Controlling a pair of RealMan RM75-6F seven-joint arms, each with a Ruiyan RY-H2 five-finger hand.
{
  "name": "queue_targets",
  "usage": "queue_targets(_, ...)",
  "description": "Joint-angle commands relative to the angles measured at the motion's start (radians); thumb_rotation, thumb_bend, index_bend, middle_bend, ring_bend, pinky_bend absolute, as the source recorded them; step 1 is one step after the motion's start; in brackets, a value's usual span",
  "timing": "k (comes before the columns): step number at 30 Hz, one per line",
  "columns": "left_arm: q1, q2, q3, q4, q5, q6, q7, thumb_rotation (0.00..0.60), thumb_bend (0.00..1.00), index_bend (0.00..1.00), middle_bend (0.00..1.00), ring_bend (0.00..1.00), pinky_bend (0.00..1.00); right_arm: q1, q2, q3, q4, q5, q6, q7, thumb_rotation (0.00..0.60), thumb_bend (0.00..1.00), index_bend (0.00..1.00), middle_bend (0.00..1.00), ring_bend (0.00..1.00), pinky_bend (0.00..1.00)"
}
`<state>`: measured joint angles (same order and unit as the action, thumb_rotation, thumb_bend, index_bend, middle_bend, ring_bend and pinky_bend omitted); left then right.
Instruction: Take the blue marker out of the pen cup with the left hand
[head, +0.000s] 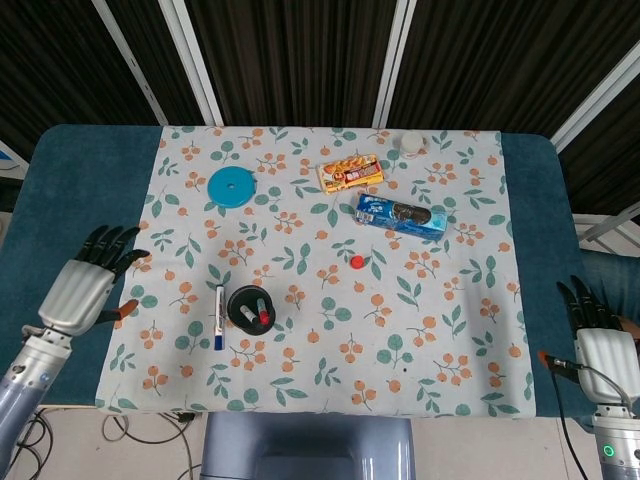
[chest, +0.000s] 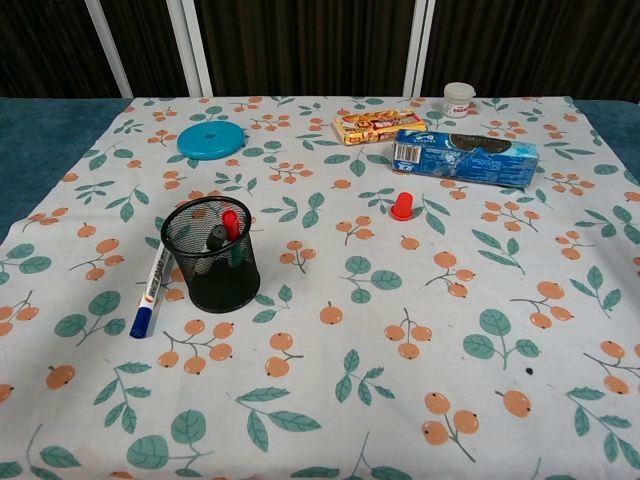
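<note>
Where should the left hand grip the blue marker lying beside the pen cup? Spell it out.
Grip the blue marker around its white mid-barrel, coming from above and from its outer side, away from the pen cup. It lies flat on the cloth close beside the cup, so the cup side looks cramped. The left hand is open nearby.

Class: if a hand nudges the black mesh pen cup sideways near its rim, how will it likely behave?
The mesh pen cup looks light, so it would probably slide or tip. The markers standing inside rise above the rim, likely making it more top-heavy.
</note>
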<state>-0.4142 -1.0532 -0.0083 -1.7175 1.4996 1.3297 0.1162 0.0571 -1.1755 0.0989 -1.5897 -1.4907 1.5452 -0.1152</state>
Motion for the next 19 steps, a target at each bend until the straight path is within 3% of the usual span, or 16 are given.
queue_targets(1,0.071,0.013,0.033,-0.016,-0.009,0.057,0.005,0.6,0.17,0.21,0.04,0.0,0.0,0.001,0.001,-0.003,0.007,-0.014,0.006,0.003,0.6,0.12,0.08,0.03,0.15,0.24)
queue_targets(11,0.205,-0.04,0.066,0.094,-0.019,0.152,-0.13,0.6,0.17,0.2,0.04,0.0,0.0,0.003,0.0,-0.005,0.013,-0.022,0.006,0.01,0.6,0.12,0.08,0.03,0.15,0.24)
queue_targets(19,0.247,-0.062,0.039,0.166,0.02,0.228,-0.224,0.6,0.17,0.19,0.03,0.0,0.0,0.003,0.0,-0.005,0.014,-0.021,0.006,0.011,0.6,0.12,0.08,0.03,0.15,0.24)
